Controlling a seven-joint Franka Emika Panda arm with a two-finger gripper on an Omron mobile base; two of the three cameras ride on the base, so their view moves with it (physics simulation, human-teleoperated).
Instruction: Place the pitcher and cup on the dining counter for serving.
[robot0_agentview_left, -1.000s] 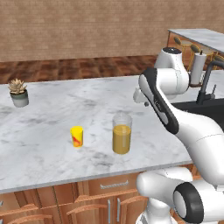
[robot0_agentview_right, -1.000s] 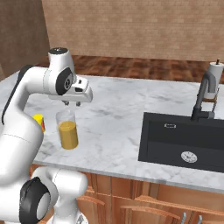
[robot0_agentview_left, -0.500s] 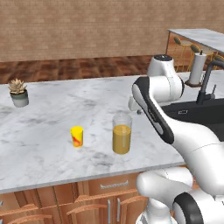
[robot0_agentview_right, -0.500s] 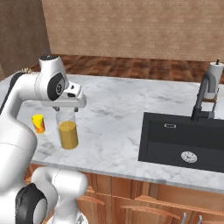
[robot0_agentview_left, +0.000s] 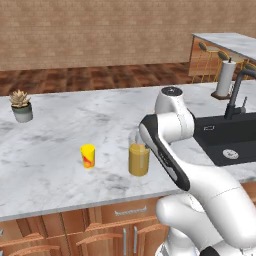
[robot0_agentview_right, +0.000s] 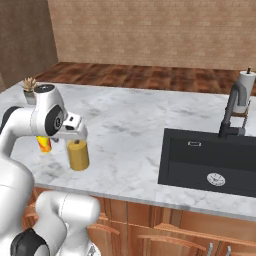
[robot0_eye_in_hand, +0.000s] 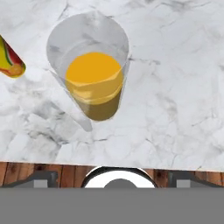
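The pitcher (robot0_agentview_left: 139, 160), a clear cylinder holding amber-orange liquid, stands upright near the front edge of the sink-side marble counter (robot0_agentview_left: 60, 130). From above, the hand view looks down into the pitcher (robot0_eye_in_hand: 94, 70). The yellow cup (robot0_agentview_left: 88, 156) with its red mark stands just left of it; the cup (robot0_agentview_right: 44, 144) is partly hidden behind my arm and the cup (robot0_eye_in_hand: 9, 61) shows at the left edge. My gripper (robot0_agentview_right: 75, 134) hovers right above the pitcher (robot0_agentview_right: 78, 155), open, fingertips (robot0_eye_in_hand: 41, 178) spread wide with nothing held. The dining counter (robot0_agentview_left: 225, 41) lies far back right.
A black sink (robot0_agentview_left: 227, 142) with a dark faucet (robot0_agentview_left: 236, 92) lies to the right, and a paper-towel roll (robot0_agentview_left: 225, 77) stands behind it. A grey plant pot (robot0_agentview_left: 22, 107) sits at the counter's far left. Yellow-framed stools (robot0_agentview_left: 206, 57) stand by the dining counter. Wooden cabinets (robot0_agentview_left: 100, 235) run below.
My arm has come down lower, just above the pitcher. Pitcher and cup have not moved.
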